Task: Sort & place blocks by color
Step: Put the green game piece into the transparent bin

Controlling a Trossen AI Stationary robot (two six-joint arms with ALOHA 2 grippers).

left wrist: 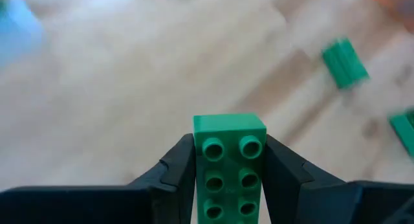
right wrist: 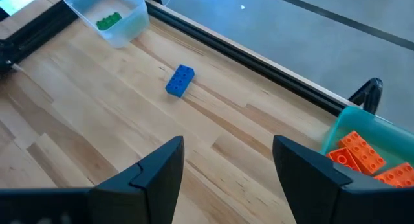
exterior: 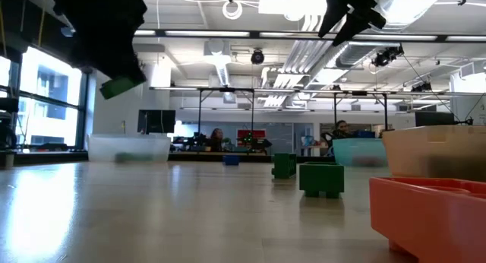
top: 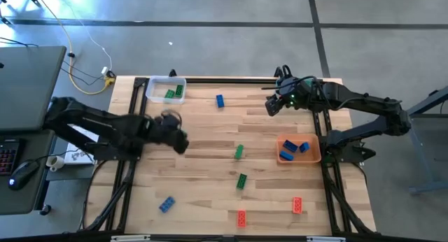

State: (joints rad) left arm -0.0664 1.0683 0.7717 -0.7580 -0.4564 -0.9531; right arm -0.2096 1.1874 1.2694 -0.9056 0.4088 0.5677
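Above table [top: 210, 140] | left hand [left wrist: 229, 160] grips green block [left wrist: 229, 166]

Teal tray [right wrist: 362, 123] cut off by edge in right wrist view, tabletop [left wrist: 129, 68] blurred in left wrist view

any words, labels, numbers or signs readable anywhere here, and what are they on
None can be read.
Green block held in the left hand: a faint embossed mark between its studs, too small and blurred to read.
Paper at the table's left edge: some print, too small to read.
Screens in the room behind: no text can be made out.
Trays and loose blocks: no visible lettering.
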